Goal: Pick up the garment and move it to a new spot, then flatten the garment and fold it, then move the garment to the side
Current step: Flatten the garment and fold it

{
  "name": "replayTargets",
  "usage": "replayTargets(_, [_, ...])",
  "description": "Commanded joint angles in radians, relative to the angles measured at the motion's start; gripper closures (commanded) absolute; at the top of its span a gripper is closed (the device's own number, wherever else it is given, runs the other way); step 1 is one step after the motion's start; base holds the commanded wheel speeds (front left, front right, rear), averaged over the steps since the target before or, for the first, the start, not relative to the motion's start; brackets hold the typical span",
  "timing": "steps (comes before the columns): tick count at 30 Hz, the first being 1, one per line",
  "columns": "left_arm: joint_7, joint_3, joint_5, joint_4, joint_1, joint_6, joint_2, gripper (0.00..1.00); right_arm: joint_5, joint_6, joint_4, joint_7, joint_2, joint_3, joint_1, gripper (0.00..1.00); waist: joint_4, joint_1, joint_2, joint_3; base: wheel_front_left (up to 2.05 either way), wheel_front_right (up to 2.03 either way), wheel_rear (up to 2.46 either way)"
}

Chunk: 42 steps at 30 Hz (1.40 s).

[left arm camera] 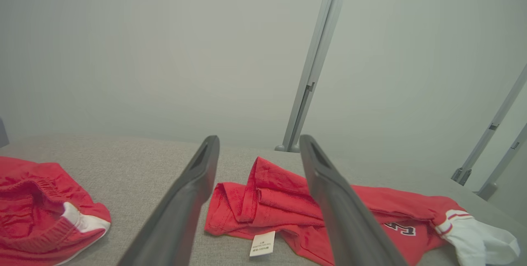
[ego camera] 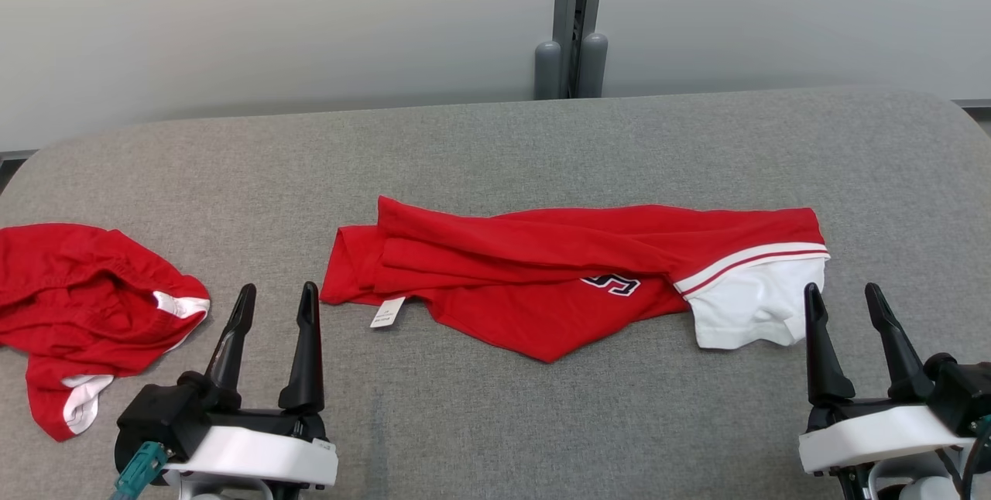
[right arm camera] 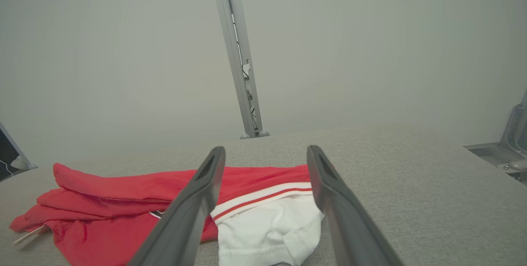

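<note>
The red shirt [ego camera: 526, 268] lies long axis left to right beyond both wide-open, empty grippers: left gripper [ego camera: 279, 287] near its tagged end, right gripper [ego camera: 841, 289] closer, beside the white sleeve [ego camera: 743, 310].

The left gripper [ego camera: 279, 289] and right gripper [ego camera: 841, 289] each have 2 long, tapering matte-black fingers [ego camera: 306, 364] on a black block [ego camera: 162, 416] above a smooth white housing [ego camera: 255, 457]. A teal connector [ego camera: 141, 469] sits at the left one's near-left corner; thin dark cables [ego camera: 972, 457] trail beside the right one
</note>
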Motion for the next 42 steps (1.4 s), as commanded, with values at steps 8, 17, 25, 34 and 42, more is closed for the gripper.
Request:
replayTargets(8, [-0.003,0.031,0.036,0.024,-0.008,-0.033,-0.016,0.00,-0.007,0.002,0.014,-0.003,-0.007,0.000,-0.003,0.00,-0.004,0.0000,0.0000,-0.005,0.00,0.00,0.00])
replayTargets(17, [-0.003,0.044,0.049,0.042,-0.013,-0.047,-0.025,0.00,-0.004,0.002,0.018,-0.003,-0.008,0.006,-0.006,0.00,-0.013,0.0000,0.0000,-0.007,0.00,0.00,0.00])
replayTargets(25, [-0.002,0.043,0.053,0.059,-0.026,-0.055,-0.028,0.00,-0.006,0.002,0.024,-0.003,-0.008,0.009,-0.013,0.00,-0.018,0.0000,0.0000,-0.005,0.00,0.00,0.00])
replayTargets(34, [0.006,0.013,0.052,0.119,-0.064,-0.070,-0.029,0.00,0.003,0.002,0.054,-0.003,-0.007,0.017,-0.024,0.00,-0.023,0.0000,0.0000,0.003,0.00,0.00,0.00])
replayTargets(42, [0.127,-0.008,0.025,0.280,-0.206,-0.084,-0.001,0.00,0.018,0.002,0.160,-0.003,-0.025,0.046,-0.109,0.00,-0.036,0.0000,0.0000,0.051,0.00,0.00,0.00])
